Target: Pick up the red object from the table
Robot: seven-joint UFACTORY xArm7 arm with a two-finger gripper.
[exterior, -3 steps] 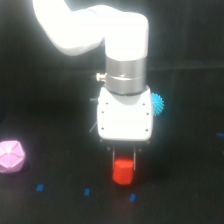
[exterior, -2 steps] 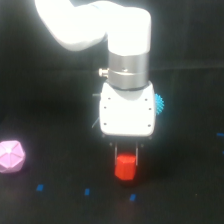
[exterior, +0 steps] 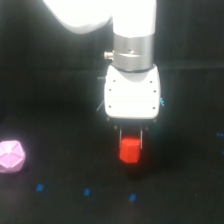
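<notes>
Hand (exterior: 131,136) hangs straight down from the white arm (exterior: 131,50), in the middle of the exterior view. Its white housing fills the centre of the frame; two thin grey fingers (exterior: 142,137) poke out from the underside. The fingers stand one on each side of the red block (exterior: 129,150), close against its upper part. They look pressed onto the block, pinching it, though the picture is soft and the contact lines are blurred.

Red block: directly below the housing, its top tucked between the finger ends, its lower half sticking out beneath them. Faceted top edge, flat front face, bright red-orange. Whether its base touches the counter (exterior: 60,200) or sits just clear of it cannot be told; the black surface swallows any shadow.

Counter: flat matte black, running across the whole lower frame. A few small blue marks (exterior: 87,191) lie in a loose row near the bottom, below and to either side of the block, apart from it.

Pink many-sided block (exterior: 11,155): at the exterior view's far left edge, resting on the counter, well apart from the hand and the red block.

Cyan slivers (exterior: 161,102) show at the housing's edge on the exterior view's right, mostly hidden behind the hand; too little is visible to make out a shape.
</notes>
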